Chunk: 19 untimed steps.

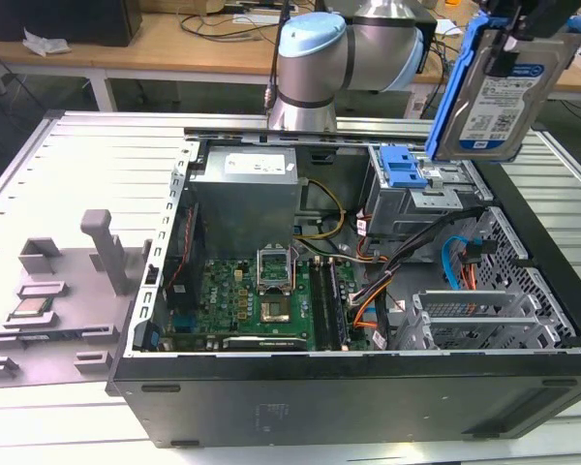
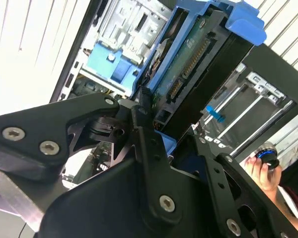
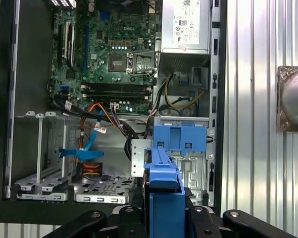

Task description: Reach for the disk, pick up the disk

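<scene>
**Disk held clear above the open computer case**

While the gripper (image 1: 523, 24) was closed on the disk (image 1: 499, 92), the drive was held in the air, lifted clear of the open computer case (image 1: 358, 387) near the top of the exterior view's right. Its white-and-blue label was turned toward the exterior camera, and its blue bracket (image 1: 462, 73) was seen along the edge on the exterior view's left. In the second wrist view, the black fingers (image 2: 149, 148) were clamped against the disk's connector end (image 2: 198, 54), with the bracket's blue corner (image 2: 246, 22) beyond it. In the first wrist view, the bracket (image 3: 164, 188) was seen edge-on between the gripper's black linkages.

Directly beneath the held disk, the metal drive cage (image 1: 416, 203) with its blue latch (image 1: 402, 170) was seen inside the case. Farther toward the exterior view's left, the grey power supply (image 1: 247, 194) was seen, with the green motherboard (image 1: 242, 300) nearer the camera. Orange and blue cables (image 1: 455, 262) were looped beside the cage.

Outside the case, on the exterior view's left, grey fixtures (image 1: 102, 252) were set on the ribbed metal table (image 1: 87, 165), and a small square chip (image 1: 31, 308) was rested in one of them. A person's hand (image 2: 263, 171) was caught at the edge of the second wrist view.
</scene>
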{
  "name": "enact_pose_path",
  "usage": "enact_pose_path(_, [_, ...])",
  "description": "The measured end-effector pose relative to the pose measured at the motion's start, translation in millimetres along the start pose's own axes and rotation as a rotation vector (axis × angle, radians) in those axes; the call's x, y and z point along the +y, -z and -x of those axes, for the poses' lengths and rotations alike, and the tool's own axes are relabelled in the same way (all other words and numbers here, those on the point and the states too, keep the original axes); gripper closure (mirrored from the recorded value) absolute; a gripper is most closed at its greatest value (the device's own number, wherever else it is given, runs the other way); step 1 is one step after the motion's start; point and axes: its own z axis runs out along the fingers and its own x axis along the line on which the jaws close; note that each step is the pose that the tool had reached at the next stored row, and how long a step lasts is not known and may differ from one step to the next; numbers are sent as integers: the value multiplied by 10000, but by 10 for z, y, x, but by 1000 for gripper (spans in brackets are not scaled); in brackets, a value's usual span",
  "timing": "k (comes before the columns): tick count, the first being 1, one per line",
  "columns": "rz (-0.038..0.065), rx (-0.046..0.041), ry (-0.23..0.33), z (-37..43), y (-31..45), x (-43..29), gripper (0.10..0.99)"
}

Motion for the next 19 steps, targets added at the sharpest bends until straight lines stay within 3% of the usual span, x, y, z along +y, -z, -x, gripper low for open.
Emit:
enact_pose_path(7, [0,1,0,-3,11,-253,722])
enact_pose_path(8, [1,1,1,-4,13,-319,722])
enact_pose_path(11, [2,0,2,-5,16,-404,722])
enact_pose_path(15, [1,3,-1,-19,17,-406,722])
enact_pose_path(19, [2,0,-3,-138,10,-400,722])
